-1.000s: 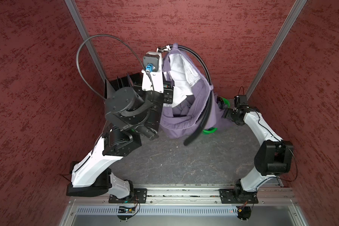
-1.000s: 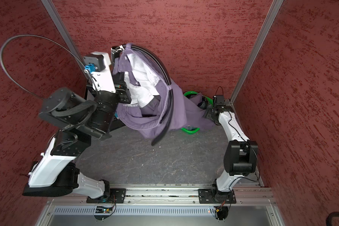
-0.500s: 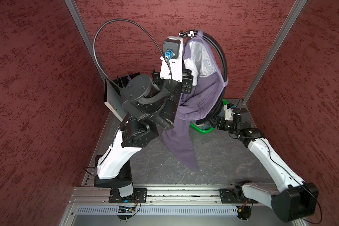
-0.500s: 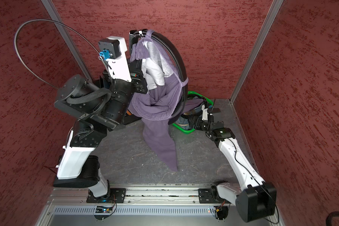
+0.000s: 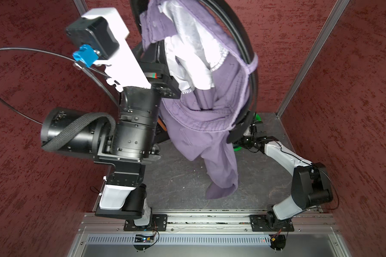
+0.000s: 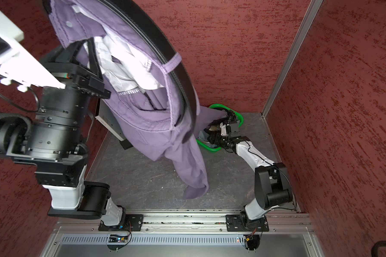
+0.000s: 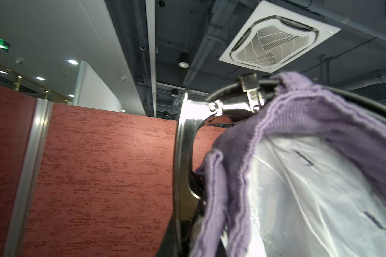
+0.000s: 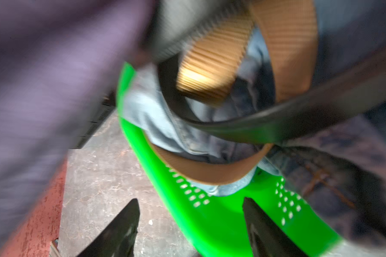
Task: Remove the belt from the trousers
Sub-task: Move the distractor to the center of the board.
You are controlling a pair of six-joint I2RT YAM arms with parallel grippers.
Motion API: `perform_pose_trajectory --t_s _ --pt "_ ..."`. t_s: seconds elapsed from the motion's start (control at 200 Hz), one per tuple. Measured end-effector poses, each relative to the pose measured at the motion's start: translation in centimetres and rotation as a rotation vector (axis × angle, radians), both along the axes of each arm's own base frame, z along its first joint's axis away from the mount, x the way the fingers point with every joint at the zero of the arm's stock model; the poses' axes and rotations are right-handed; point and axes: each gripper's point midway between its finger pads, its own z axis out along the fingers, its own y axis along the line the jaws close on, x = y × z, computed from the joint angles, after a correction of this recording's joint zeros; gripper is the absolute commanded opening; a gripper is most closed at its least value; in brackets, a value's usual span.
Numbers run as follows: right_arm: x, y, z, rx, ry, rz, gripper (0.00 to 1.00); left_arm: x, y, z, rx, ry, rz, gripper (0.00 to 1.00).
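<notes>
Purple-grey cloth fills the upper middle of both top views: the trousers point(image 5: 201, 133) hang at about 12 o'clock from the raised left end effector point(image 6: 87, 44), whose fingers are pressed together at the waistband, beside the pale lining point(image 5: 194, 55). Whether they pinch cloth alone or the strap too cannot be told. A second ago the garment sat lower and bunched near the back wall. It has since been hoisted much closer to the camera, and one leg now dangles towards the middle of the dark worktop point(image 5: 176, 178), its tip seeming to reach the surface. The belt point(image 6: 188, 98), a plain black strap, is not out yet. It arcs around the waistband, passes under a purple loop and ends in a loose tail hanging at about 3 o'clock of the garment. Its shiny buckle point(image 7: 232, 111) sits close to the left wrist camera. The lift probably serves to free that tail for a pull. The right end effector point(image 8: 189, 200) has swung left, still low, jaws spread and empty, over a green basket point(image 8: 210, 222). Inside the basket lie light-blue denim point(image 8: 147, 115), ribbed tan belts point(image 8: 212, 73) and another black belt point(image 8: 276, 124), none of them the target.
</notes>
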Motion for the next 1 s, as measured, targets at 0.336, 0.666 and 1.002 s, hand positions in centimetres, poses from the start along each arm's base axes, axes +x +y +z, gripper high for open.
perform_pose_trajectory --t_s 0.336,0.666,1.002 --pt "3.8 -6.7 -2.8 -0.414 0.195 -0.251 0.82 2.4 7.0 -0.3 -0.054 0.052 0.236 0.0" --pt "3.0 -17.2 -3.2 -0.663 0.297 -0.514 0.82 4.0 4.4 -1.6 0.016 0.098 0.251 0.0" --pt "0.2 -0.5 9.0 -0.121 -0.214 -0.022 0.58 8.7 2.3 -5.1 0.051 0.211 0.321 0.0"
